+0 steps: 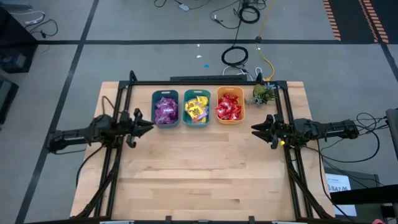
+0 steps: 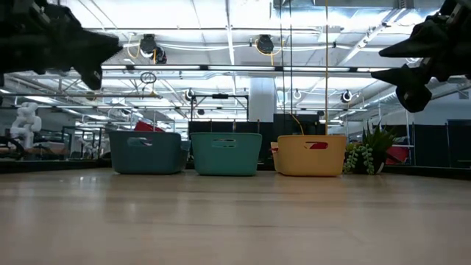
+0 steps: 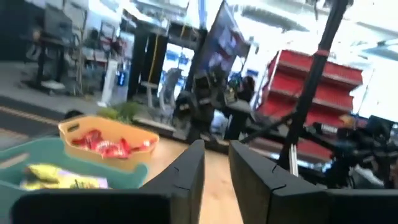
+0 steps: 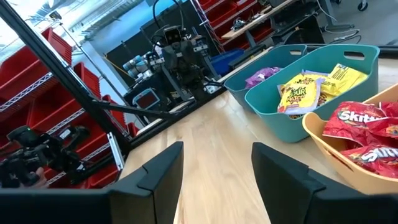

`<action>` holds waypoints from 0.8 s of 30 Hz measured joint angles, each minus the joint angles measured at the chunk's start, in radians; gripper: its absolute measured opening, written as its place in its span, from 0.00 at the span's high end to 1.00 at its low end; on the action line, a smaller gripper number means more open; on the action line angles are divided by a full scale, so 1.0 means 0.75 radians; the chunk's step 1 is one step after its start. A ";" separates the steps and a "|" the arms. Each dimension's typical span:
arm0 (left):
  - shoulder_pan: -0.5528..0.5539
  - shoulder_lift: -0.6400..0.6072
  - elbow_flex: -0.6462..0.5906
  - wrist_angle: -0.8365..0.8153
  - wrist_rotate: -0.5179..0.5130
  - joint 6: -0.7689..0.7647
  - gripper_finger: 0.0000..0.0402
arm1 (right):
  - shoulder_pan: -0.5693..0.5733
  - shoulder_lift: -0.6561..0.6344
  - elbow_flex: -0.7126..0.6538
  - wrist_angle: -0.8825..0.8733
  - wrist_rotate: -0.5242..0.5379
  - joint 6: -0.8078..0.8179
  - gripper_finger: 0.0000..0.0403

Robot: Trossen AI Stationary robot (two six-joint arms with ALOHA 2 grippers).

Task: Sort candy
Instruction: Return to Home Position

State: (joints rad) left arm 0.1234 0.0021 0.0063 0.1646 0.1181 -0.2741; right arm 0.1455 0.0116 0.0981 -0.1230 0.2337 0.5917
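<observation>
Three bins stand in a row at the far side of the table. The dark teal bin (image 1: 165,109) holds purple candy (image 4: 264,76), the teal bin (image 1: 196,107) yellow candy (image 4: 305,87), and the orange bin (image 1: 229,106) red candy (image 4: 364,127). My left gripper (image 1: 151,126) hovers level above the table, left of the bins. Its fingers stand narrowly open (image 3: 216,168) with nothing between them. My right gripper (image 1: 253,129) hovers level right of the bins, half open and empty. Both point toward the table's middle.
A small green plant (image 1: 263,93) stands at the far right, beside the orange bin. A black frame (image 1: 205,82) runs along the table's far edge and down both sides. Bare wood (image 1: 199,174) lies between the bins and the near edge.
</observation>
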 joint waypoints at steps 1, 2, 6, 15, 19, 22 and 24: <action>0.005 -0.002 0.000 -0.007 0.005 -0.002 0.79 | 0.000 0.000 0.000 0.000 -0.001 0.005 0.55; 0.008 -0.001 0.000 -0.046 0.016 -0.007 0.79 | 0.000 0.000 0.000 -0.001 -0.006 0.015 0.55; 0.009 -0.002 0.000 -0.145 -0.010 0.017 0.79 | 0.001 0.000 0.000 -0.009 -0.015 0.059 0.55; 0.010 0.077 0.000 -0.200 -0.143 0.125 0.79 | 0.001 0.003 0.000 -0.036 -0.038 0.059 0.55; 0.010 0.076 0.000 -0.199 -0.142 0.102 0.79 | 0.001 0.003 0.000 -0.039 -0.035 0.042 0.55; 0.010 0.076 0.000 -0.198 -0.141 0.097 0.79 | 0.000 0.003 0.000 -0.051 -0.005 -0.040 0.55; 0.010 0.076 0.000 -0.198 -0.141 0.097 0.79 | 0.000 0.003 0.000 -0.052 0.046 -0.068 0.55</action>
State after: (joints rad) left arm 0.1307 0.0593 0.0063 0.0162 0.0126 -0.2016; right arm 0.1455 0.0139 0.0978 -0.1617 0.2683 0.5405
